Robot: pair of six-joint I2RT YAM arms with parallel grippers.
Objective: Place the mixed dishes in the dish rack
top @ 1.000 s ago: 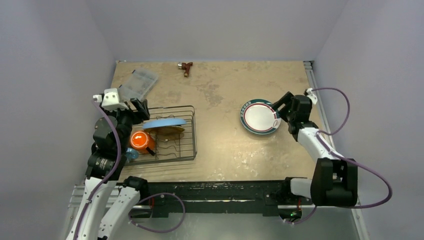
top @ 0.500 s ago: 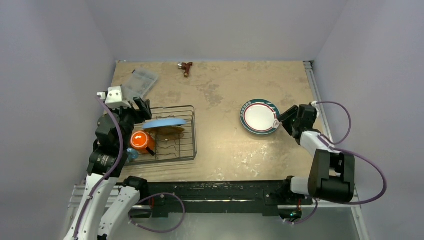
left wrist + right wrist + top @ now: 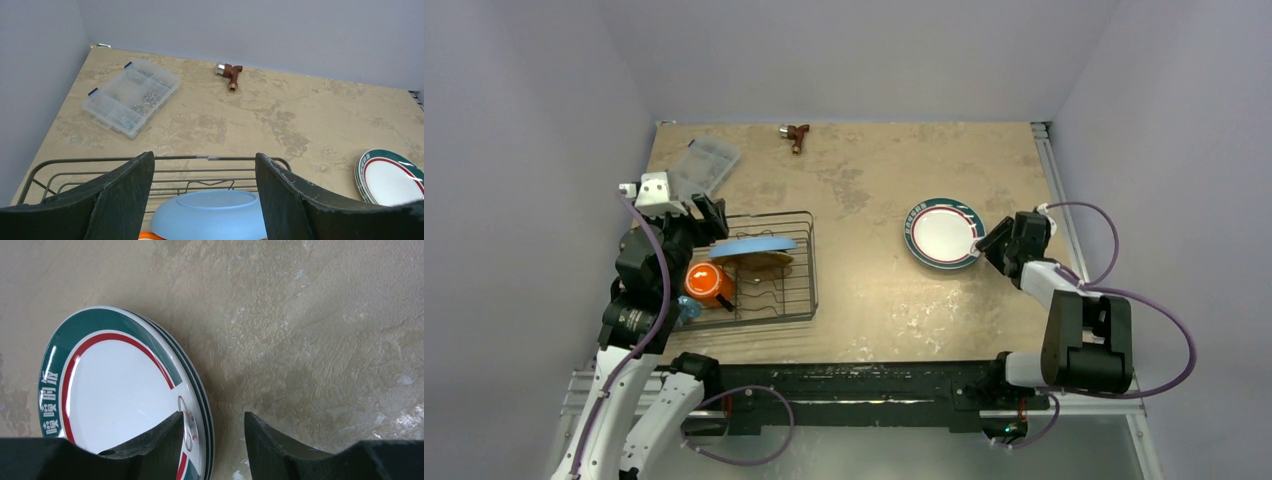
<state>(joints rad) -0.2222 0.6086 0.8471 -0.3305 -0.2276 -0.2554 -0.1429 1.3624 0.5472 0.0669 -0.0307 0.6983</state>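
Note:
The black wire dish rack point(image 3: 812, 270) stands at the left and holds the light blue plate point(image 3: 754, 245) on edge, the yellow plate point(image 3: 766, 263) beside it and the orange mug point(image 3: 704, 281). The blue mug point(image 3: 686, 308) lies at the rack's near left corner. My left gripper point(image 3: 709, 215) is open and empty above the rack's far rim point(image 3: 215, 158), over the blue plate point(image 3: 215, 215). The white plate with the green rim point(image 3: 942, 233) lies flat at the right. My right gripper point(image 3: 214, 420) is open, with one finger over the plate's point(image 3: 115, 395) face and one outside its right edge. The small white bowl is out of view.
A clear compartment box point(image 3: 701, 166) lies behind the rack at the far left and also shows in the left wrist view point(image 3: 131, 97). A small brown tool point(image 3: 797, 134) lies at the far edge. The table's right rail point(image 3: 1056, 190) runs close behind the right arm.
My right gripper has dropped at the green-rimmed plate's right edge, now straddling the rim. My left arm shifted slightly, then held still.

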